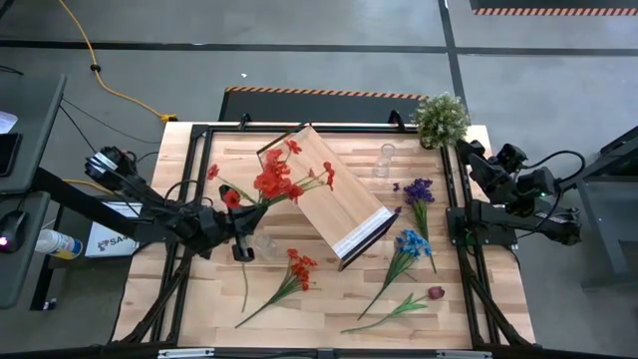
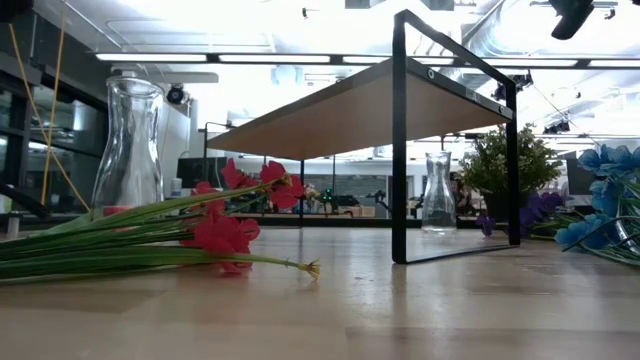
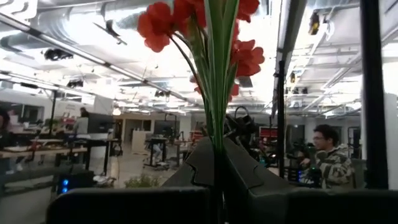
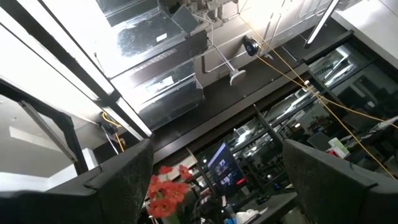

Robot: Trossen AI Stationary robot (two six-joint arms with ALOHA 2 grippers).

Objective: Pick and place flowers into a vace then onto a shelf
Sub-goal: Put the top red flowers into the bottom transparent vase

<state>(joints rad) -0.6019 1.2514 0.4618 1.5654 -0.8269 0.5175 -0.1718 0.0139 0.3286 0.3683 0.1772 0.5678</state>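
Left gripper (image 1: 242, 237) clenched on green stems of a red flower bunch (image 1: 271, 179), high over the table's left half; stems seen pinched between its dark fingers (image 3: 205, 168) in the left wrist view, blooms fanned out toward the shelf. Just beside that gripper, a clear glass vase (image 1: 263, 242) standing upright on the wooden table (image 1: 199, 289). Farther right, a red-orange flower (image 1: 297, 267) lying flat near the front edge. At centre, the light-wood shelf (image 1: 324, 194) set diagonally, white strip at its lower right end. Behind it, a second glass vase (image 1: 384, 160) and a potted plant (image 1: 440, 118). Purple (image 1: 419, 191), blue (image 1: 409, 244) and dark red (image 1: 435, 293) flowers lying on the right half. Right gripper (image 4: 214, 180) spread wide, released, parked at the table's right edge.
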